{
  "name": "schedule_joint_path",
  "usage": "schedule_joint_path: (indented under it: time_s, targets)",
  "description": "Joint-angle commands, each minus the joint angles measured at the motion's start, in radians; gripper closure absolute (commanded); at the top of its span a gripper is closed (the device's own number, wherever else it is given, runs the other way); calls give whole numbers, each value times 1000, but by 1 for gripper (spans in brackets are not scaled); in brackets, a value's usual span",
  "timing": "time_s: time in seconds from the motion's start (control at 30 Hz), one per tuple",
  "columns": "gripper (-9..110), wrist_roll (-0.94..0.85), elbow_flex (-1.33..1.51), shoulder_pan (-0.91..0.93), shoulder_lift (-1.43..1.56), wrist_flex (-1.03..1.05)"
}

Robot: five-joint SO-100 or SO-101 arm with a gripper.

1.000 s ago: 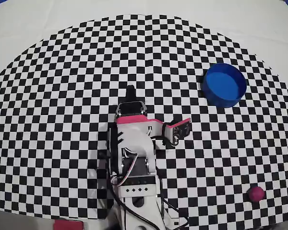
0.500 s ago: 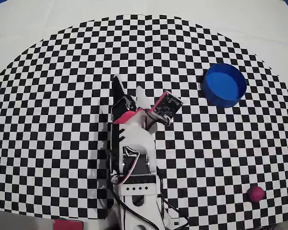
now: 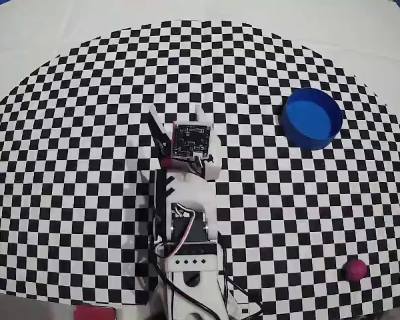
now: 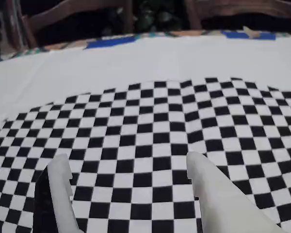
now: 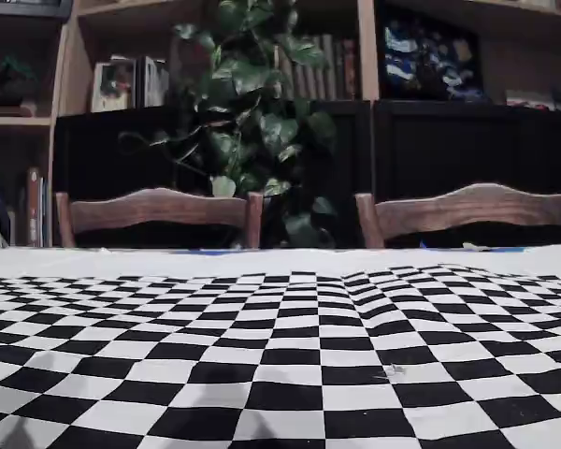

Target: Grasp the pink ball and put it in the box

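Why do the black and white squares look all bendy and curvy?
In the overhead view the checkered pattern has a rounded far edge; in the wrist view its rows curve too, and the two white fingers look soft and blurry; the fixed view is well lit.

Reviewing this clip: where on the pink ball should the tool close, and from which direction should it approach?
Across the widest middle of the pink ball, coming straight down from above. It is a small sphere lying alone on the checkered cloth at lower right in the overhead view, with nothing beside it, so any finger orientation likely works. The tool is open and empty, far from it.
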Motion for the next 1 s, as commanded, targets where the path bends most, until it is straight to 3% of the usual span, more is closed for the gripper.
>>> schedule_joint_path:
  time_s: [0.0,0.53,0.97]
  targets:
    - [74,-55,8,5,-8,-21]
    - [74,-94,8,37,-9,-23]
    - [74,-94,8,206,-9,-34]
